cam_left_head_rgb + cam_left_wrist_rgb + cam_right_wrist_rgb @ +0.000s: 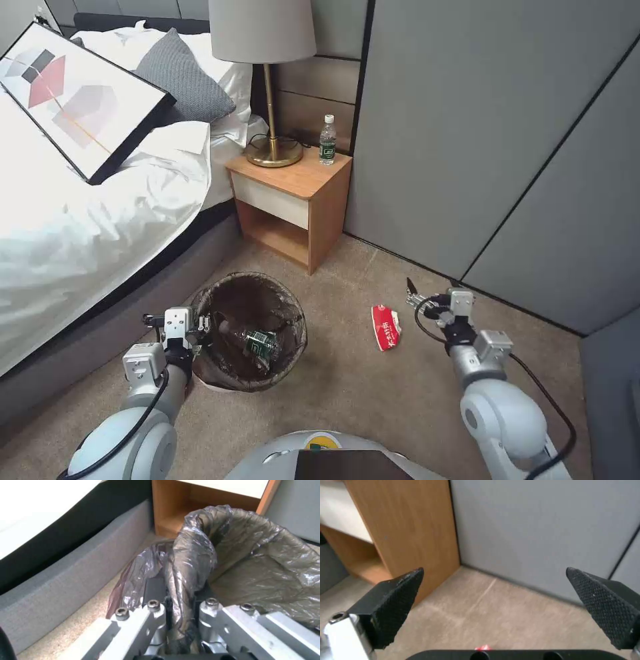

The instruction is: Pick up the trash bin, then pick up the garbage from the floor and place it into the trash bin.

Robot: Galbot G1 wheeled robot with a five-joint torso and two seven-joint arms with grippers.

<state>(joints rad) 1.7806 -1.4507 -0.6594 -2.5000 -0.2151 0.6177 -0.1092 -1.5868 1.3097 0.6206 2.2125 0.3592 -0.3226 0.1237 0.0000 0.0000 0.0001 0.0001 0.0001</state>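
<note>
The trash bin [253, 333], lined with a crinkled dark bag, sits on the carpet beside the bed, with a crushed bottle and green-labelled litter inside. My left gripper [200, 325] is shut on the bin's rim at its left side; in the left wrist view the fingers pinch the bag-covered rim [181, 590]. A red-and-white carton [385, 327], a piece of garbage, lies on the floor right of the bin. My right gripper [415, 297] hovers just right of and beyond the carton, open; its black pads [395, 600] stand wide apart over bare carpet.
A wooden nightstand [293, 200] stands behind the bin with a lamp [270, 80] and an upright water bottle [327, 140]. The bed [87, 220] runs along the left. Grey wall panels [500, 133] close the right side. Open carpet lies in front of the carton.
</note>
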